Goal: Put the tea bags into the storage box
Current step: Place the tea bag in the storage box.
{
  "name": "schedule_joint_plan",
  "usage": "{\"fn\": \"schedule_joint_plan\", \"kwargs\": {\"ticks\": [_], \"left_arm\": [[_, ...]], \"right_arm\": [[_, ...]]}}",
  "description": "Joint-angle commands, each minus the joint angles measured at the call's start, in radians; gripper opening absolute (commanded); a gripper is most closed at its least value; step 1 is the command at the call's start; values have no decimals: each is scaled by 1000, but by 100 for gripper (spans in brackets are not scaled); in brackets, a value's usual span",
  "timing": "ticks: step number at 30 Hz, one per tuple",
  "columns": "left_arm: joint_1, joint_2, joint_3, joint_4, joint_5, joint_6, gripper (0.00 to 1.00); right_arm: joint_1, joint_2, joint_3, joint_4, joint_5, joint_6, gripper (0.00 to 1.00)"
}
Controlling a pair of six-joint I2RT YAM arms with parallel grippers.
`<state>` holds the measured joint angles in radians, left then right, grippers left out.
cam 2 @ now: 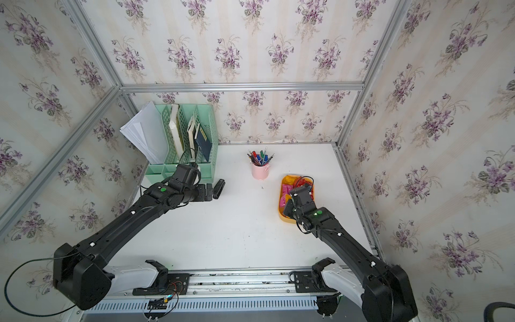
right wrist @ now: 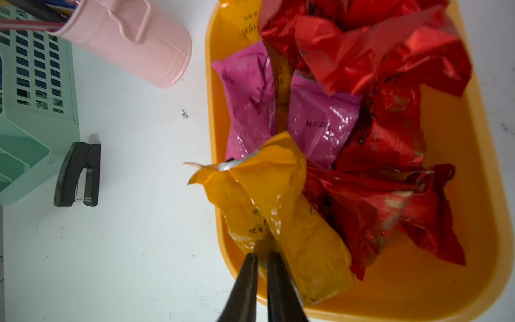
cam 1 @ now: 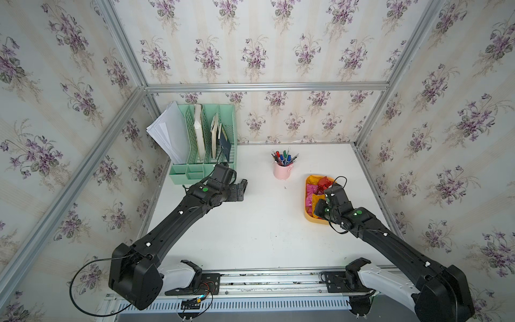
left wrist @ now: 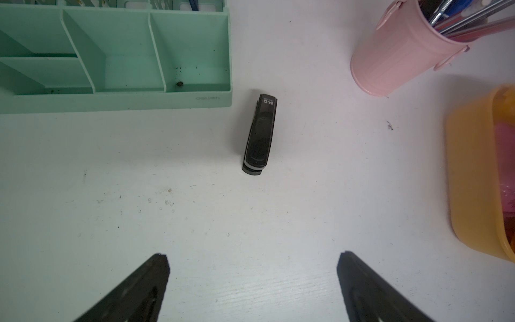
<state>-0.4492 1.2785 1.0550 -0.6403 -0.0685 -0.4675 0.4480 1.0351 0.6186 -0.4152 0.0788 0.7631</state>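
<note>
The storage box (right wrist: 418,292) is a shallow yellow-orange tray at the right of the table (cam 1: 308,216). Several tea bags lie in it: shiny red ones (right wrist: 376,55), two pink ones (right wrist: 248,92) and a yellow one (right wrist: 292,223) that leans over the tray's near wall. My right gripper (right wrist: 262,255) hangs over the tray's near end, its jaws almost together with a fold of the yellow tea bag pinched between them. My left gripper (left wrist: 253,259) is open over bare table, near the black stapler (left wrist: 260,133), with nothing between its fingers.
A mint-green file organiser (cam 1: 200,145) with papers stands at the back left. A pink pen cup (cam 1: 282,170) stands behind the tray. The stapler (cam 1: 243,185) lies just past the left gripper. Metal frame rails and papered walls close in the table.
</note>
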Motion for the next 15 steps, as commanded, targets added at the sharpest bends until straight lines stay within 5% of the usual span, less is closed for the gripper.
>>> {"fn": "schedule_joint_plan", "kwargs": {"ticks": [1,9,15], "left_arm": [[1,-12,-20,-7,5,-4,99],[13,-43,-35,-19,-7,28,99],[47,-83,-61,-4,-59,97,99]], "right_arm": [[0,10,-29,59,8,36,15],[1,93,-3,123,-36,50,15],[-1,-66,49,68,66,51,26]]}}
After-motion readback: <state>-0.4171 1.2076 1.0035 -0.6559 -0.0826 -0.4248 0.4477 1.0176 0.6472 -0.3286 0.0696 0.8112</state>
